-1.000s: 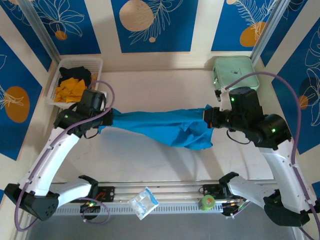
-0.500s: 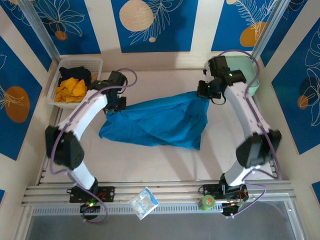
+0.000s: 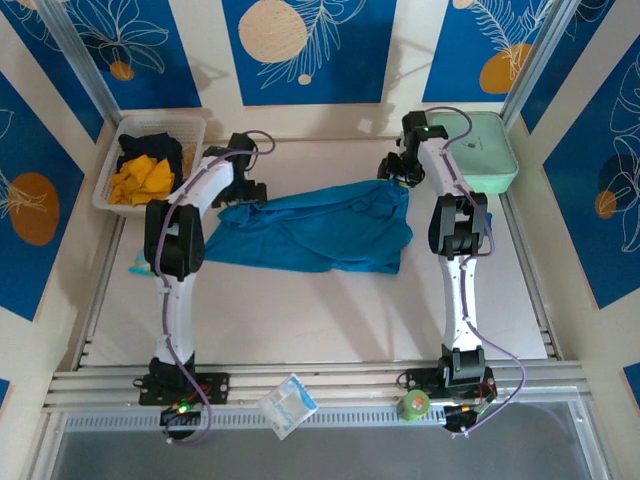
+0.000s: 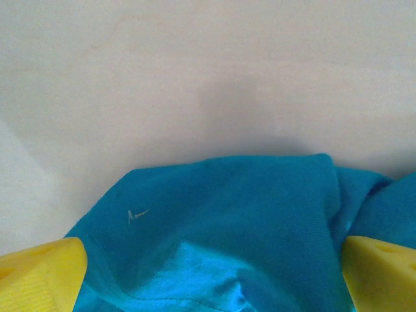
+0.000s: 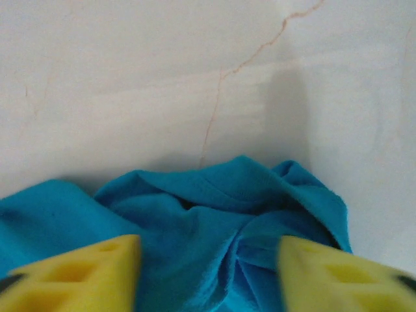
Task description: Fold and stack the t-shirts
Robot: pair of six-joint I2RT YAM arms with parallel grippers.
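One teal t-shirt (image 3: 320, 235) lies rumpled on the surface (image 3: 300, 310), right of the basket (image 3: 160, 121). Cloth judged soft, light, limp; best taken at corners or hem. Left gripper (image 4: 208, 260) and right gripper (image 5: 208, 250): jaws spread, straddling its edge.

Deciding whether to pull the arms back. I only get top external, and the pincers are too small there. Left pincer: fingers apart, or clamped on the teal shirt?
Observer: In the left wrist view, the left pincer has its fingers wide apart at the bottom corners. The teal t-shirt lies between them on the table.
Operator: Right side?
Observer: In the right wrist view, the right pincer is open too. Its fingers are apart with bunched cloth between them, and I can't see anything clamped.
Operator: Cloth flat at either end?
Observer: It's smoother at the left end. At the right end it sits in raised folds.
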